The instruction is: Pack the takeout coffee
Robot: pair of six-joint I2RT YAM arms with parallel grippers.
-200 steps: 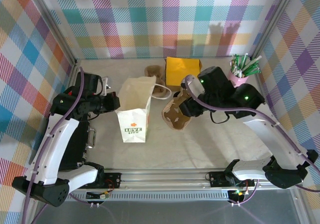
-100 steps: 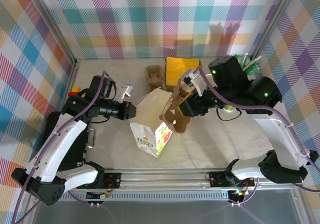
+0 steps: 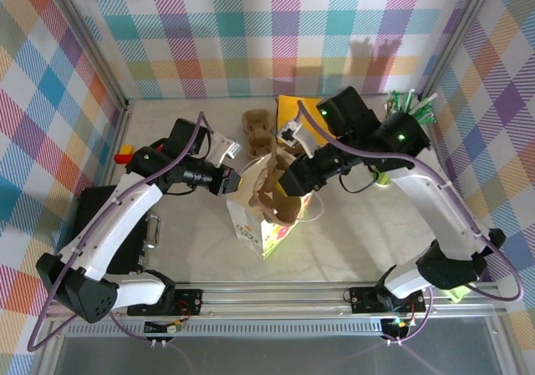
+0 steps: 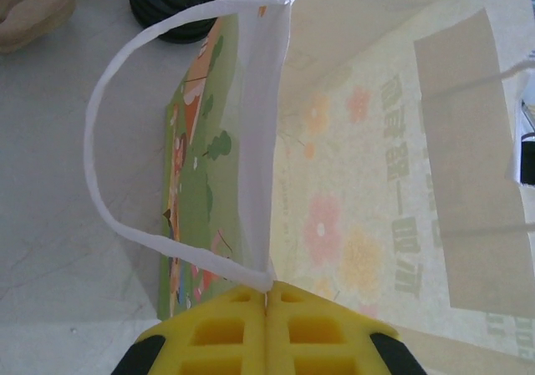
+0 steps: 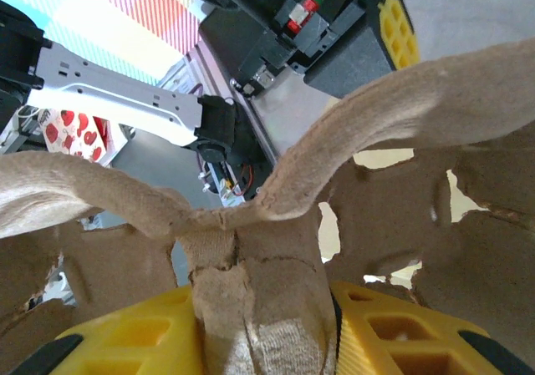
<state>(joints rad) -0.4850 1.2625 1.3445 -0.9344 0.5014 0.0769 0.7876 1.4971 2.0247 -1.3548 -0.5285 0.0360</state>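
The paper bag [image 3: 261, 225] stands upright on the desk [image 3: 359, 241], mouth open upward, with its base near the metal rail [image 3: 276, 292] at the front edge. The widest bare stretch lies to the right of the bag, between it and the right arm's base. A narrower strip runs in front of the bag along the rail. Behind the bag the room is crowded by a second pulp carrier [image 3: 257, 129], a yellow packet [image 3: 290, 105] and some green and white sticks [image 3: 415, 105] in the far right corner.

The left pincer [image 4: 267, 287] is fully closed, pinching the bag's rim where 1 white handle loop [image 4: 104, 141] is rooted. The right pincer [image 5: 263, 308] is partly closed, clamping the centre stem of a pulp carrier [image 5: 376, 124], which it holds over the bag's mouth in the top view.

The takeout coffee [image 4: 175, 3] shows as a round black lid at the top edge of the left wrist view. It sits on the desk just past the handle loop and beside the second pulp carrier (its cup body is out of frame).

Green printed characters and pale flowers show through the bag's inner wall, reversed, and I cannot read them. The green print on the outside in the top view is too small to read.
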